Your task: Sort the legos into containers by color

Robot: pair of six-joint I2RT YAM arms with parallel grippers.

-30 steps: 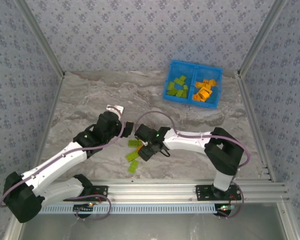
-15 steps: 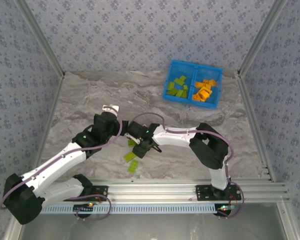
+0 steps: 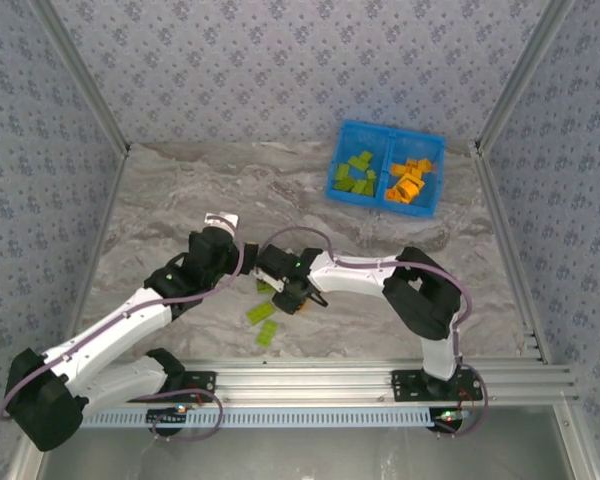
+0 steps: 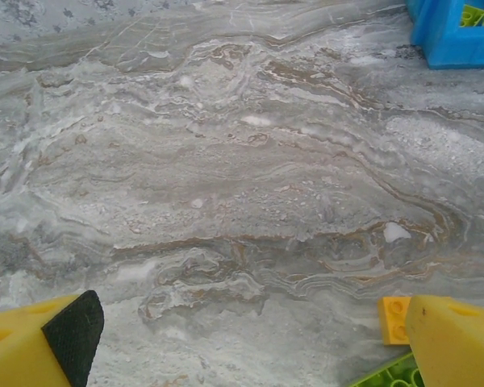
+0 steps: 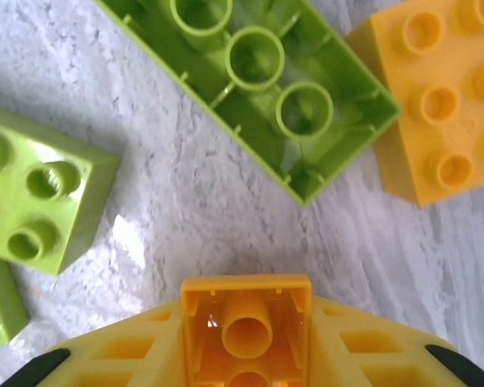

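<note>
Right jaws pinched an orange brick (image 5: 246,322), presumably for the tray's (image 3: 392,129) orange side | left jaws stood spread wide over the bench (image 4: 226,161), empty, likely waiting.

**Top view:** even, diffuse light from overhead; only faint, soft-edged shadows lie on the table (image 3: 180,190), and the picture is sharp to its edges.

**Left wrist view:** duller and soft overall, with the yellow fingers (image 4: 452,339) blurred in the lower corners.

**Right wrist view:** bright and crisp on the glossy green bricks (image 5: 258,81), with a white glare patch on the stone between them. The orange brick (image 5: 246,330) at the lower edge is slightly out of focus.
</note>
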